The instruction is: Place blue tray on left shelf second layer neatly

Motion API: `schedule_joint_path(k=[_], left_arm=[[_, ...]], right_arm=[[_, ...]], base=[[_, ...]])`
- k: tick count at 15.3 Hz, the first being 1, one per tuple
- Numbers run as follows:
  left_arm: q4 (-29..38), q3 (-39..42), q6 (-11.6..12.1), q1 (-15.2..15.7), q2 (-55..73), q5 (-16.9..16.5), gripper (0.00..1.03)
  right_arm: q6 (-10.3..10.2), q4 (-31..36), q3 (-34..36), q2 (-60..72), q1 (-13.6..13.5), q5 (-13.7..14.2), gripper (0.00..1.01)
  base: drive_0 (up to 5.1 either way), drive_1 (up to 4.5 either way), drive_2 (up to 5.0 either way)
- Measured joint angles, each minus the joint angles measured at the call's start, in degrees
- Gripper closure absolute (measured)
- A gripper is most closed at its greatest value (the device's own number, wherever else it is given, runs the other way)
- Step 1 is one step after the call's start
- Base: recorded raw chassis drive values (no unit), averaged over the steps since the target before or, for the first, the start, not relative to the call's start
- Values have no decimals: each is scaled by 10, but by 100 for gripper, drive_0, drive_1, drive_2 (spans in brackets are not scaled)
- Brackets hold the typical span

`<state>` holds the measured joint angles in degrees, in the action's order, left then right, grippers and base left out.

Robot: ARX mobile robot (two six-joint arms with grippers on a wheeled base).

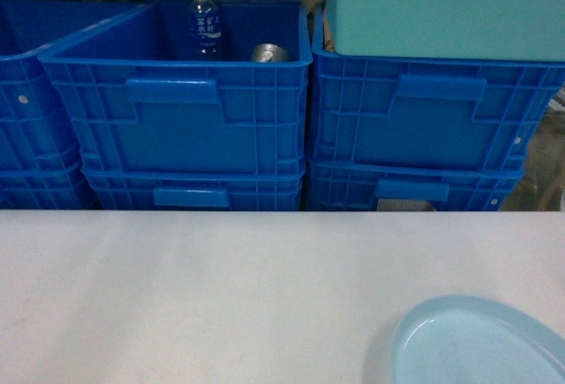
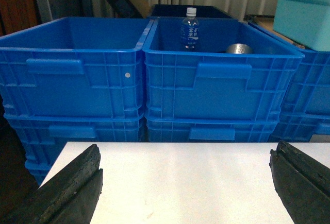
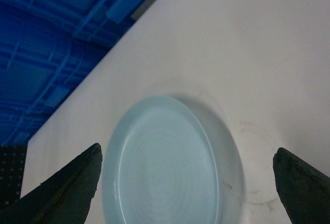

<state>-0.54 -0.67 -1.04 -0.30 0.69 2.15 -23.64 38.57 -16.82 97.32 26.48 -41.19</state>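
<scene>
Beyond the far edge of the white table [image 1: 221, 278] stand stacked dark-blue crates. The middle top crate [image 1: 177, 106] holds an upright water bottle [image 1: 205, 20] with a white cap and a blue label, and beside it, to the right, a small metal can [image 1: 270, 52] lying low against the crate's wall. The crate to its left [image 2: 72, 64] shows nothing inside from the left wrist view. On the right-hand stack [image 1: 437, 119] rests a pale turquoise bin [image 1: 446, 4]; its inside is hidden.

The blue tray [image 3: 165, 162] lies flat on the table at the near right corner of the head view, partly cut off by the frame's edge. In the right wrist view it sits between the two dark fingers of the right gripper [image 3: 188, 185], which are spread wide; neither finger touches its rim. The left gripper [image 2: 188, 183] hangs over bare tabletop with its fingers likewise wide apart, gripping nothing, well away from the tray.
</scene>
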Motion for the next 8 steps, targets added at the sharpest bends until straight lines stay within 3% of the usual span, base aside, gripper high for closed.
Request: schedule_joint_path(k=[2, 5, 8], left_arm=[[0, 0, 0, 0, 0, 0, 5], [0, 0, 0, 0, 0, 0, 5], [0, 0, 0, 0, 0, 0, 5]], right_arm=[[-1, 65, 32, 40, -39, 64, 3], [-13, 135, 63, 70, -83, 93, 3], [-53, 204, 78, 104, -136, 131, 3]], base=[[0, 0, 0], [0, 0, 0], [0, 0, 0]])
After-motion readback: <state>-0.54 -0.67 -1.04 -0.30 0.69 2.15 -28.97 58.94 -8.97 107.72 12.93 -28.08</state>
